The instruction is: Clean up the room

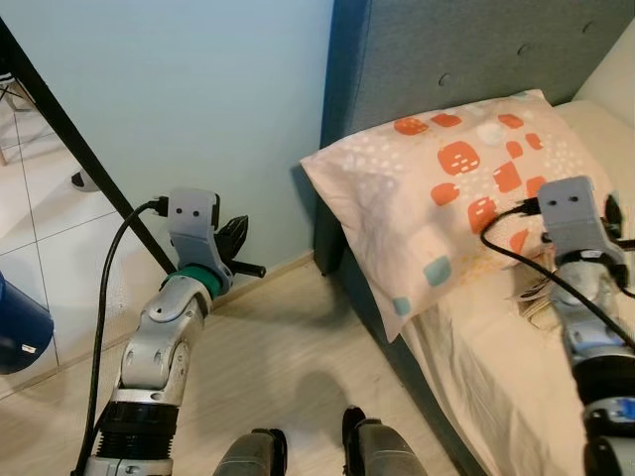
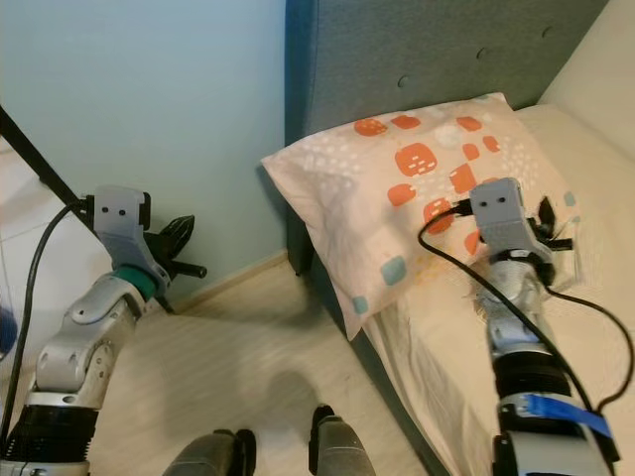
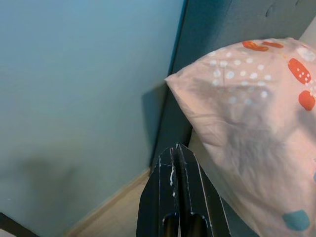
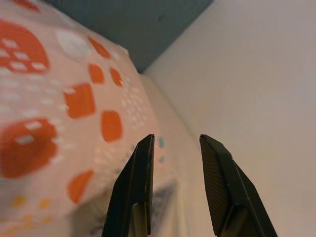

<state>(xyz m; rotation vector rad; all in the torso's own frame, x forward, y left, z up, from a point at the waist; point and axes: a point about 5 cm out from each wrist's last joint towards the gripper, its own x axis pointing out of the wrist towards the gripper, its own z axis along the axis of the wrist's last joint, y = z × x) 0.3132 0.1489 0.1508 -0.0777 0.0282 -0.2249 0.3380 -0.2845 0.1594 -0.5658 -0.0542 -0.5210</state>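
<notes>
A pale pink pillow point(image 1: 446, 198) with orange squares leans against the grey headboard point(image 1: 446, 50) at the head of the cream bed point(image 1: 496, 387), one corner hanging over the bed's edge. My right gripper point(image 4: 175, 139) is open, with nothing between its fingers. It hovers over the bed at the pillow's right side point(image 2: 546, 223). A small striped item point(image 1: 536, 293) lies on the sheet under that wrist; I cannot tell what it is. My left gripper point(image 3: 176, 148) is shut and empty, held high over the floor near the wall point(image 1: 238, 236), left of the bed and apart from the pillow.
A light blue wall point(image 1: 198, 99) stands straight ahead, with a baseboard along the wood floor point(image 1: 298, 347). A black slanted leg point(image 1: 79, 149) crosses at the left, and a dark blue object point(image 1: 20, 332) sits at the far left. My feet point(image 1: 308, 451) are close to the bed's corner.
</notes>
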